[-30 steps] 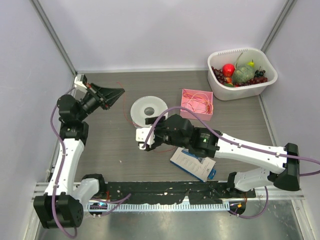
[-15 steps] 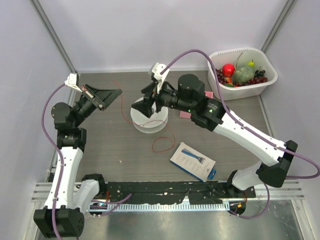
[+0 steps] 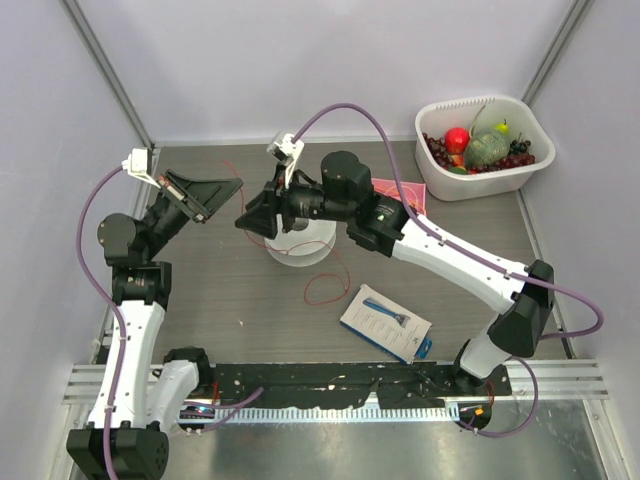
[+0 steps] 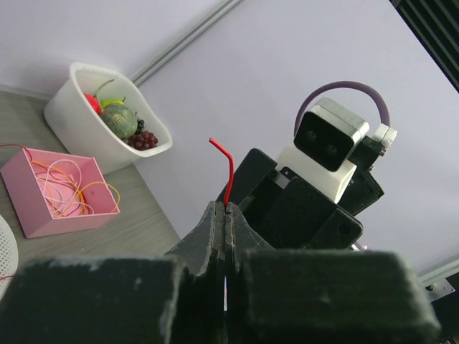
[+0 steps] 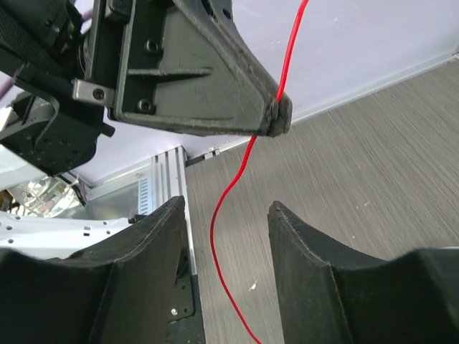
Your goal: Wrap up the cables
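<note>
The cable is one hair-thin red wire. My left gripper [image 3: 228, 187] is shut on it, raised at the table's left, and a short bent end [image 4: 228, 170] sticks up out of the closed jaws [image 4: 226, 209]. From there the wire hangs down and ends in a loose loop [image 3: 322, 302] on the table in front of the white spool [image 3: 300, 243]. My right gripper [image 3: 246, 220] is open just right of the left one, its fingers either side of the hanging strand [image 5: 215, 236] without touching it. In the right wrist view the left gripper's tip [image 5: 278, 115] pinches the wire just above.
A pink box [image 3: 404, 192] with more thin wires lies behind the right arm. A white bin [image 3: 487, 150] of fruit stands at the back right. A blue and white packet [image 3: 386, 322] lies near the front. Purple hoses arc over both arms.
My right arm has swung from the table's middle, up over the spool and left to the left gripper. The left gripper has shifted slightly left, still shut on the wire.
</note>
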Available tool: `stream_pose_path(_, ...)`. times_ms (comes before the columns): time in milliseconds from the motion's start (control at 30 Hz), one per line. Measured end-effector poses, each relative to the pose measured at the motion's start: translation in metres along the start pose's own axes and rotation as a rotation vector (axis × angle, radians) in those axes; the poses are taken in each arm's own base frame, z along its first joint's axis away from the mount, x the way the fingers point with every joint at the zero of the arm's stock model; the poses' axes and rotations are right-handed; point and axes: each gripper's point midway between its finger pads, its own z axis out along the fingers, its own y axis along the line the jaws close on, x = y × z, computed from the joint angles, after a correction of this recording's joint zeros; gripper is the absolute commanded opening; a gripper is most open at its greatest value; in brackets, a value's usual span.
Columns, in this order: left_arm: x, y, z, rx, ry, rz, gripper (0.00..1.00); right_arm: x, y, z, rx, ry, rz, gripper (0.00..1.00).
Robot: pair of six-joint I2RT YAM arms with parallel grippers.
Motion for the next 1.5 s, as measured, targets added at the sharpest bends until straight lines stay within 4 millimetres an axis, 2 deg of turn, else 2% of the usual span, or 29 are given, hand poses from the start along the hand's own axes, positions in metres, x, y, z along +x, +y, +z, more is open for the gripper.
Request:
stream_pose_path(133,0.000,-0.001,0.000,0.003,-0.001,0.011,0.00,-0.009,0.002,0.004,-0.015,-0.032,-0.002,0.28)
stream_pose_path(167,0.001,-0.002,0.000,0.004,-0.001,0.013,0.00,-0.011,0.002,0.006,-0.017,-0.040,-0.004,0.11)
stream_pose_path(200,0.001,-0.002,-0.001,0.005,0.000,0.017,0.04,-0.013,0.002,0.006,-0.018,-0.045,-0.005,0.01)
stream_pose_path(300,0.002,-0.001,-0.002,-0.001,-0.002,0.029,0.18,-0.014,0.002,0.007,-0.020,-0.047,-0.009,0.01)
stream_pose_path(433,0.002,0.002,-0.002,-0.019,-0.008,0.028,0.27,-0.013,0.002,0.007,-0.021,-0.046,-0.013,0.01)
stream_pose_path(767,0.000,0.008,-0.001,-0.039,-0.015,0.017,0.34,-0.009,0.008,0.006,-0.059,-0.031,-0.017,0.01)
stream_pose_path(933,-0.002,0.003,0.000,-0.020,-0.021,0.020,0.28,-0.002,0.009,0.007,-0.070,-0.015,-0.012,0.01)
stream_pose_path(1067,-0.003,0.002,0.001,-0.013,-0.023,0.008,0.20,-0.001,0.009,0.007,-0.074,-0.011,-0.011,0.01)
stream_pose_path(1200,-0.003,0.002,0.002,-0.009,-0.021,-0.002,0.00,0.000,0.009,0.007,-0.075,-0.010,-0.010,0.01)
stream_pose_path(1267,-0.003,0.001,0.002,-0.004,-0.020,0.001,0.00,0.000,0.009,0.007,-0.074,-0.010,-0.010,0.20)
stream_pose_path(1300,-0.003,0.000,0.002,-0.004,-0.020,0.003,0.00,0.000,0.009,0.007,-0.074,-0.010,-0.010,0.40)
stream_pose_path(1333,-0.003,0.000,0.002,-0.005,-0.020,0.002,0.00,0.000,0.008,0.007,-0.072,-0.010,-0.011,0.50)
stream_pose_path(1367,-0.004,0.001,0.003,-0.008,-0.019,0.006,0.00,0.000,0.007,0.006,-0.069,-0.010,-0.006,0.64)
stream_pose_path(1433,-0.009,-0.003,0.006,-0.017,-0.016,0.024,0.00,0.003,0.003,0.005,-0.058,-0.005,0.002,0.73)
stream_pose_path(1500,-0.021,-0.014,0.013,-0.018,-0.018,0.061,0.00,0.009,-0.004,0.002,-0.036,0.014,0.005,0.76)
